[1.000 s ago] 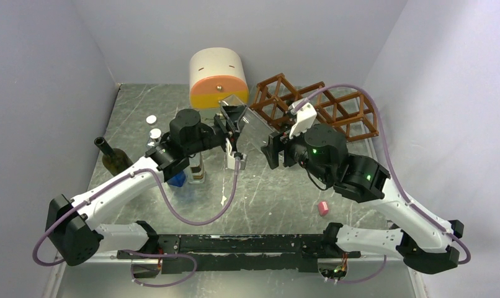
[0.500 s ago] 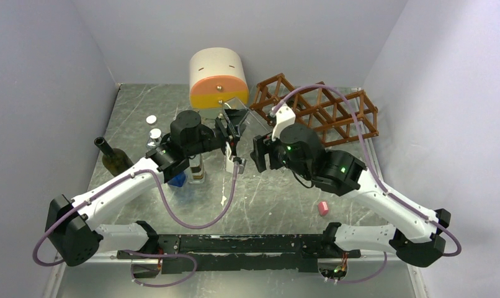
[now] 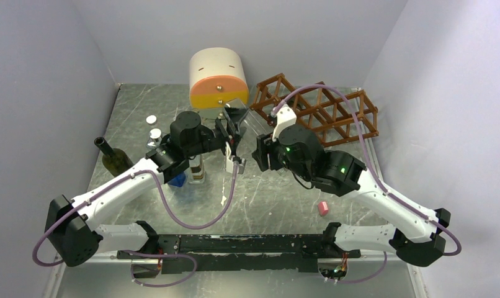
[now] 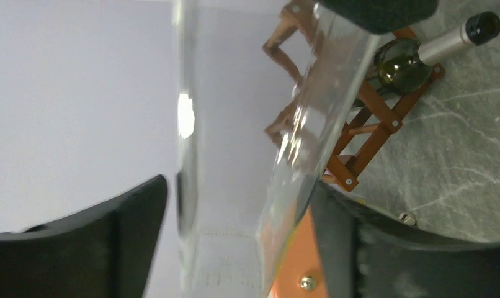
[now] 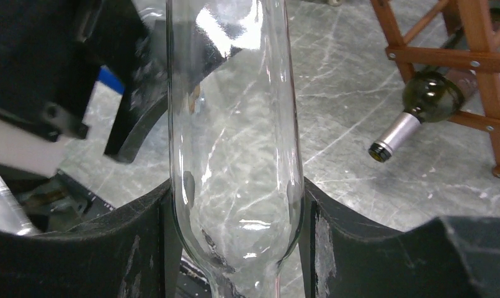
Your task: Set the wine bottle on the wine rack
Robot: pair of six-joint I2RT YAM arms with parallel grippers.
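Note:
A clear glass wine bottle (image 3: 245, 121) hangs tilted above the table's middle, between my two grippers. In the left wrist view the bottle (image 4: 235, 136) stands between the jaws of my left gripper (image 4: 238, 186), which is open, with a gap showing at its left finger (image 4: 129, 230). My right gripper (image 5: 235, 186) is shut on the bottle's shoulder (image 5: 235, 124), both fingers against the glass. The reddish-brown wine rack (image 3: 325, 112) stands at the back right. A green bottle (image 5: 424, 99) lies in one of its cells.
A cream-and-orange cabinet (image 3: 218, 77) stands at the back, beside the rack. A dark green bottle (image 3: 114, 160) stands at the left wall. White caps (image 3: 151, 119), a blue object (image 3: 178, 180) and a pink piece (image 3: 323, 208) lie on the marbled table (image 3: 266, 192).
My right arm swung left to the clear bottle and its jaws closed on it. My left gripper's jaws opened away from the bottle.

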